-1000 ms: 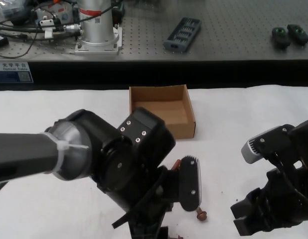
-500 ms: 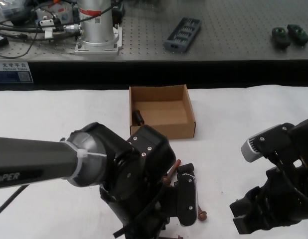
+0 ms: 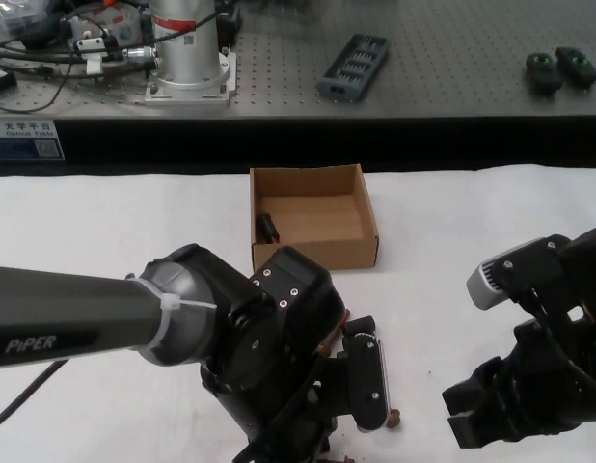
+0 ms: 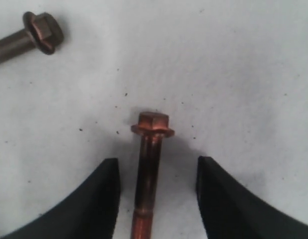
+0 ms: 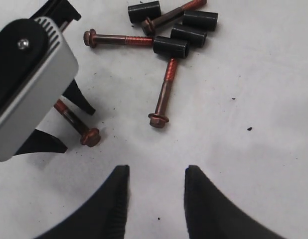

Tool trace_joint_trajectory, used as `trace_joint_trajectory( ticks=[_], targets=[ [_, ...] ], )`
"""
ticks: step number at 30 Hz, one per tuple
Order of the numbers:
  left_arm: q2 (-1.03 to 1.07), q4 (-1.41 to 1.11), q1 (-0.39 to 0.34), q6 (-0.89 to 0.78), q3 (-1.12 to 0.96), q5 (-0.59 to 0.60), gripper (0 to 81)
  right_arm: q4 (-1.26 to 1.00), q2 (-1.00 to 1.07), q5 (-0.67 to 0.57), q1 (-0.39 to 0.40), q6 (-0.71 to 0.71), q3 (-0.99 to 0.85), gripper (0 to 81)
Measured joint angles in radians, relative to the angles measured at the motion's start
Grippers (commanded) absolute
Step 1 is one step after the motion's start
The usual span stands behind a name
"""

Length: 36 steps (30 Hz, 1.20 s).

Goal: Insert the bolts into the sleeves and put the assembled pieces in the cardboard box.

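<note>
Your left gripper (image 3: 351, 410) sits bottom centre in the high view, below the cardboard box (image 3: 365, 246), where a dark piece (image 3: 267, 228), probably already assembled, lies by its left wall. At the left wrist, the jaws stand released astride a bolt (image 4: 150, 164), lined up to clench it. At the right wrist, your right gripper (image 5: 156, 174) hangs released, apart from the loose sleeves (image 5: 186, 32).

Perforated metal table (image 3: 452, 68), silver column (image 3: 187, 39), dark slotted rack (image 3: 353, 66)
</note>
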Motion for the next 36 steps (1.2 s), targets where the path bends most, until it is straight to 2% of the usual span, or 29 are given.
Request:
trace_joint_trajectory(
  ticks=[7,10,14,26,28,30,34,36],
  targets=[
    [0.0,0.005,0.0,-0.027,0.0,0.001,11.3,0.0,0.0,0.0,0.0,0.0,0.0,27.5],
    [0.0,0.017,0.0,-0.03,-0.002,-0.012,6.4,0.0,0.0,0.0,0.0,0.0,0.0,27.5],
    [0.0,0.028,-0.006,-0.038,-0.006,-0.039,4.1,-0.01,0.0,0.0,0.0,0.0,0.0,27.5],
    [0.0,0.14,-0.009,-0.066,-0.02,-0.111,4.1,-0.038,0.0,0.0,0.0,0.0,0.0,27.5],
    [-0.002,0.162,-0.009,-0.066,-0.02,-0.119,5.3,-0.038,0.0,0.0,0.0,0.0,0.0,27.5],
    [-0.002,0.167,-0.009,-0.066,-0.02,-0.121,11.0,-0.038,0.0,0.0,0.0,0.0,0.0,27.5],
    [-0.002,0.182,-0.009,-0.066,-0.02,-0.121,36.2,-0.042,0.0,0.0,0.0,0.0,0.0,27.5],
    [-0.005,0.198,-0.009,-0.071,-0.02,-0.112,40.9,-0.046,0.0,0.0,0.0,0.0,0.0,27.5]
  ],
)
